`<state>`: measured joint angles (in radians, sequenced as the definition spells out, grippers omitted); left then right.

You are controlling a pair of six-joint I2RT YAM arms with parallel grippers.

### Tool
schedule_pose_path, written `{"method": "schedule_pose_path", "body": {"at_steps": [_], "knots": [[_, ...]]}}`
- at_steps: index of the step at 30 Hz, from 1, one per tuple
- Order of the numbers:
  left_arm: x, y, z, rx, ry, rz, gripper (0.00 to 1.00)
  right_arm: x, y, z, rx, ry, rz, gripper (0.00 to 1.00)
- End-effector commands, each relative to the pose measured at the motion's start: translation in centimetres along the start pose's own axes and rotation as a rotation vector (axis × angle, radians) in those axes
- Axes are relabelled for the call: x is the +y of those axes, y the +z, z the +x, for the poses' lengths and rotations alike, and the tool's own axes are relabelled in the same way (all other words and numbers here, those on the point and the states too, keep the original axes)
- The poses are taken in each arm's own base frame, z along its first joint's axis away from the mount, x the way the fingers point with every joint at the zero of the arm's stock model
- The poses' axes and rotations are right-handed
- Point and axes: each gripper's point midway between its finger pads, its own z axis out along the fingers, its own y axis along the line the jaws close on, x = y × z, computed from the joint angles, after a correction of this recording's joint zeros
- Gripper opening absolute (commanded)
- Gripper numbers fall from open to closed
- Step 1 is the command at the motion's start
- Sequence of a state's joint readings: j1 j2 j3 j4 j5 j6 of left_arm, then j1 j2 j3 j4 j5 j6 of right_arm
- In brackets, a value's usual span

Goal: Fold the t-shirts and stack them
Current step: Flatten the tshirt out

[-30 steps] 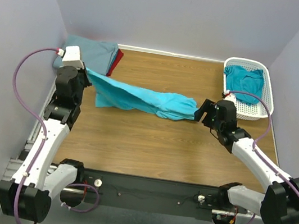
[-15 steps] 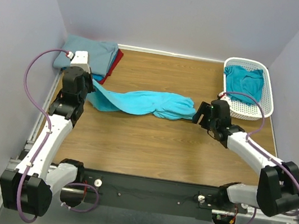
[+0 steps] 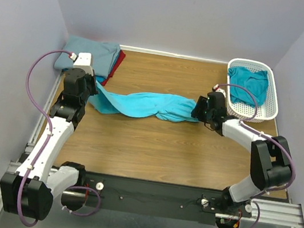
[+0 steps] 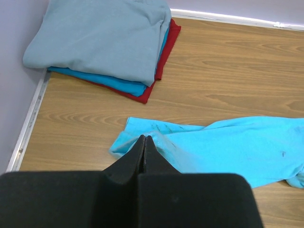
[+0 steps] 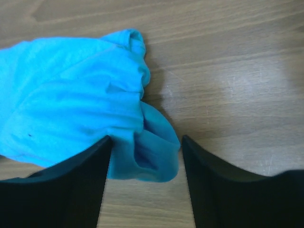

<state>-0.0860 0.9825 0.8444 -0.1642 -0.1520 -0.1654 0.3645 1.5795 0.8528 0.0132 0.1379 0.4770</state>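
Note:
A bright turquoise t-shirt (image 3: 142,102) lies in a long bunched strip across the middle of the table. My left gripper (image 3: 88,93) is shut at the strip's left end. In the left wrist view the turquoise t-shirt (image 4: 237,147) rises up to the closed tips of the left gripper (image 4: 145,137), which pinch its edge. My right gripper (image 3: 197,111) stands open at the strip's right end. In the right wrist view a rolled fold of the turquoise t-shirt (image 5: 71,95) lies between the spread fingers of the right gripper (image 5: 146,140).
A stack of folded t-shirts (image 3: 92,52) sits in the back left corner, with grey-blue on top and blue and red beneath (image 4: 99,42). A white lattice basket (image 3: 269,109) at the back right holds a teal t-shirt (image 3: 248,83). Walls close in on three sides.
My left gripper has come down and back a little, and the shirt's left end hangs slacker from it. My right gripper has moved left and away up to the shirt's right end, jaws narrowing slightly.

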Motion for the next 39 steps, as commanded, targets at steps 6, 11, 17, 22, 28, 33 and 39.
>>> {"method": "schedule_pose_path", "body": {"at_steps": [6,11,17,22,28,33,39], "knots": [[-0.3,-0.1,-0.2,-0.014,0.005,0.025,0.00,1.9,-1.3,1.0,0.034,0.014,-0.131,0.13],[-0.4,0.0,-0.1,-0.007,0.006,0.029,0.00,2.0,-4.1,4.0,0.089,0.030,-0.181,0.04],[-0.3,0.0,0.0,-0.006,0.008,0.023,0.00,-0.1,-7.4,7.7,0.166,0.054,-0.115,0.04],[-0.2,0.2,0.2,0.002,0.009,0.017,0.00,-1.8,-9.2,9.3,0.222,0.045,-0.033,0.16],[-0.1,0.4,0.6,0.014,0.011,0.013,0.00,-2.5,-9.6,5.9,0.104,0.033,0.034,0.71],[0.0,0.4,0.7,0.018,0.011,0.009,0.00,-2.3,-7.4,2.8,0.044,-0.004,0.099,0.80],[-0.2,0.5,0.8,0.022,0.013,0.015,0.00,-1.1,-3.9,1.6,0.029,0.004,0.079,0.77]]}}
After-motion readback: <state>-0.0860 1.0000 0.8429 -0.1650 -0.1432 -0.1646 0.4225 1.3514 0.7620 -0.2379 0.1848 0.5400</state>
